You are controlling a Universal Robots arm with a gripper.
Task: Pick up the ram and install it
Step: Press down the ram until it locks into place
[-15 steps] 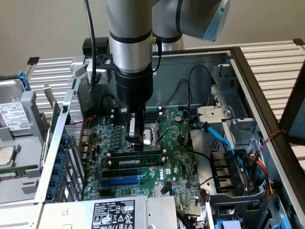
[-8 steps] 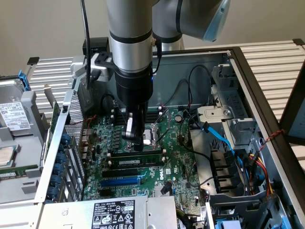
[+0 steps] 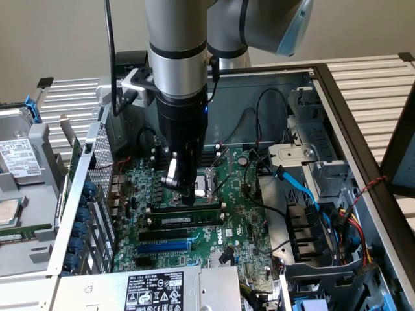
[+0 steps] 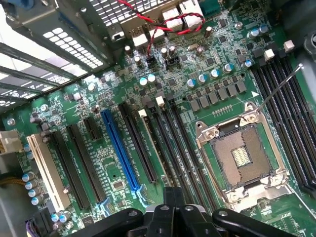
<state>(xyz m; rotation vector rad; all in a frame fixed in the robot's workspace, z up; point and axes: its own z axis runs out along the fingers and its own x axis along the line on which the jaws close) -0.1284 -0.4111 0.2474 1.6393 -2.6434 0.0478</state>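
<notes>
The ram (image 3: 188,221) is a narrow green stick with a white label. It stands in one of the long memory slots on the green motherboard (image 3: 240,214), in front of the CPU socket (image 3: 209,181). My gripper (image 3: 187,194) hangs just above the slots, a little behind the ram, fingers shut with nothing visible between them. In the wrist view the ram (image 4: 149,145) shows edge-on between black slots beside the blue slot (image 4: 121,153), and the gripper (image 4: 173,195) is over the slots right next to it. Whether it touches the ram I cannot tell.
The open CPU socket (image 4: 242,153) has a thin lever sticking up. In the exterior view, a grey drive cage (image 3: 311,162) with blue and black cables (image 3: 298,184) is at the right. The power supply (image 3: 155,291) is in front, the case's metal wall (image 3: 84,188) at the left.
</notes>
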